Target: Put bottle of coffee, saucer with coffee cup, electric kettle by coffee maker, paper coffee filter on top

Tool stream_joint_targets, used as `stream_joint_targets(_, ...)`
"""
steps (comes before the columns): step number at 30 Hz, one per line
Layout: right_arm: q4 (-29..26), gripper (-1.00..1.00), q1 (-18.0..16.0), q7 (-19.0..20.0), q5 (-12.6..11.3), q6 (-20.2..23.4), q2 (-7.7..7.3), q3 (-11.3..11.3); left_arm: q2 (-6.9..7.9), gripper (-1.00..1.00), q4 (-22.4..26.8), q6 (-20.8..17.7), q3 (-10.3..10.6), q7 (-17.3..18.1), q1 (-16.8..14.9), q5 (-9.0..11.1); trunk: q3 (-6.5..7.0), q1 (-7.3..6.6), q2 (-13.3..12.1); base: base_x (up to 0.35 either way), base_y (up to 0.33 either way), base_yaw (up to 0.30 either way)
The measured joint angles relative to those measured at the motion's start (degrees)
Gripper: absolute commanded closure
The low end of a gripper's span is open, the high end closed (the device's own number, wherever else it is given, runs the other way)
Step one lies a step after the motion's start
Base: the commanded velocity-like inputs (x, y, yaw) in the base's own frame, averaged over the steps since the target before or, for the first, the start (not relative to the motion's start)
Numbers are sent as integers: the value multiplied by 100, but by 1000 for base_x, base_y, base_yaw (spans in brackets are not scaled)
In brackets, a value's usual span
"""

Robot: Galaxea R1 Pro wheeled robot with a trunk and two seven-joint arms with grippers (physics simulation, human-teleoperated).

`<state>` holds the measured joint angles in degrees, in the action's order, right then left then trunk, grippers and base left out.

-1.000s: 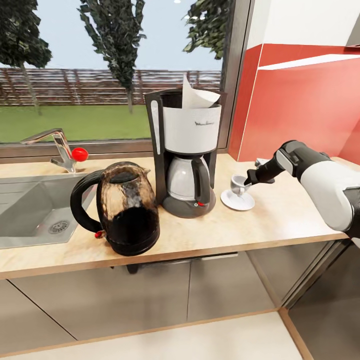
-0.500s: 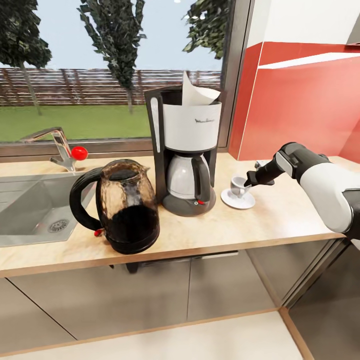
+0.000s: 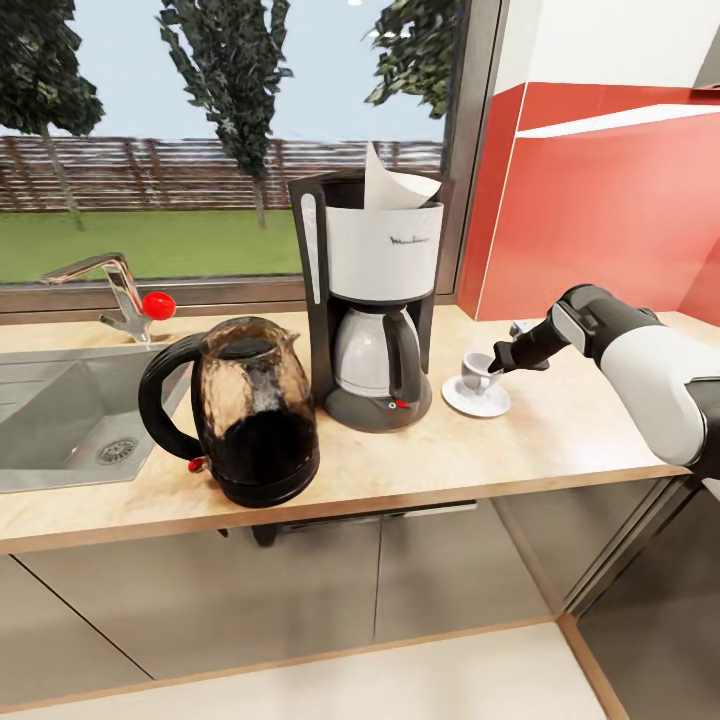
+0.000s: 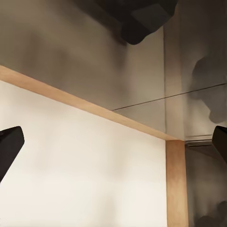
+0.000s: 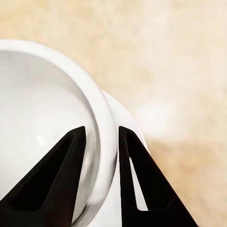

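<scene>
The black coffee maker (image 3: 370,300) stands on the kitchen countertop (image 3: 560,430) with the white paper coffee filter (image 3: 395,190) sticking up from its top. The dark electric kettle (image 3: 250,410) stands just left of it. On its right the white saucer (image 3: 476,400) lies flat, and the coffee cup (image 3: 473,372) stands on it. My right gripper (image 3: 500,362) is shut on the cup's wall. In the right wrist view its fingers (image 5: 100,130) straddle the cup's rim (image 5: 106,142) above the saucer (image 5: 122,112). My left gripper (image 4: 113,146) is open below counter height. The bottle of coffee is out of view.
A steel sink (image 3: 60,420) with a tap (image 3: 115,290) lies at the left of the counter. A window runs behind it, and a red wall panel (image 3: 600,220) closes the right corner. Dark grey cabinet fronts (image 3: 300,600) sit below, with pale floor (image 4: 85,179) in front of them.
The head view has shifted very slightly. My right gripper stays on the cup on the saucer, and nothing else has moved.
</scene>
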<state>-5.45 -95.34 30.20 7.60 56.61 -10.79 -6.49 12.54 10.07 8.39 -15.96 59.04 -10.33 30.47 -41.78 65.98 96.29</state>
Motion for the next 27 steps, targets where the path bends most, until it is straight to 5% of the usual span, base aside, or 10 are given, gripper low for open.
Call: stream_joint_targets(27,-26,100,0,-5,6,2,0,-10,0,-100,7,1,0,0,0,-1,54,-66,-120,0,0,0)
